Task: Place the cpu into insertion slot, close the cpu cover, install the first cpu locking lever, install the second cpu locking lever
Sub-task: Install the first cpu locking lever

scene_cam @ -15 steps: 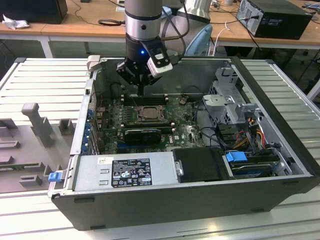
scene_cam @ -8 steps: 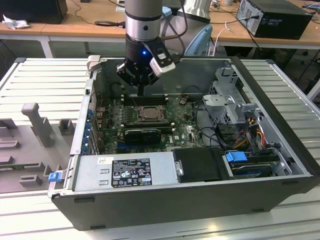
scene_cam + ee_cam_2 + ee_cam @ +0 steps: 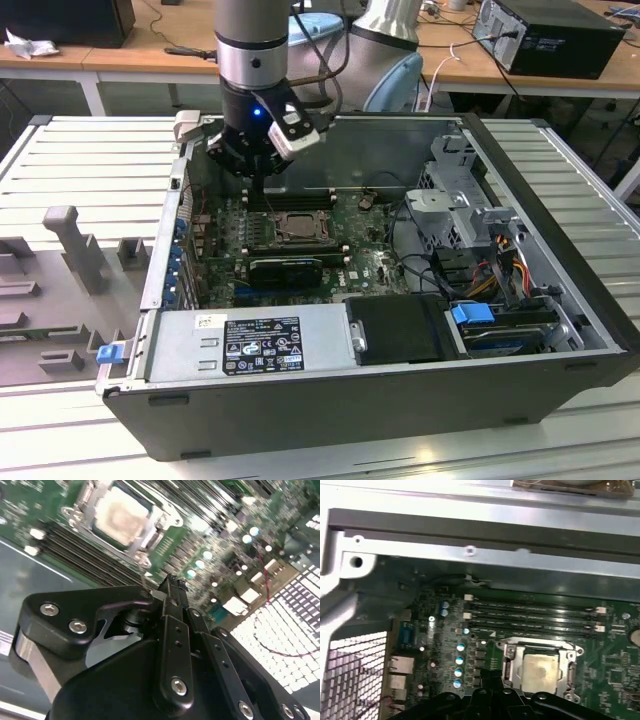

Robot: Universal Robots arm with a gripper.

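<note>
I see the cpu [image 3: 539, 669] seated flat in the insertion slot [image 3: 506, 652], pale beige face up, on the green board just beside the long black memory slots. The cpu cover [image 3: 571, 672] lies closed over it, its silver frame bordering the chip, which shows through the square window.

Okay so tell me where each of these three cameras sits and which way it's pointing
Exterior view: off the arm, above the open computer case, looking down; shows the arm and gripper above the motherboard.
Second wrist view: on the wrist, looking past the gripper at the cpu.
First wrist view: on the wrist, facing the board and case wall.
All three share the cpu under its cpu cover.
</note>
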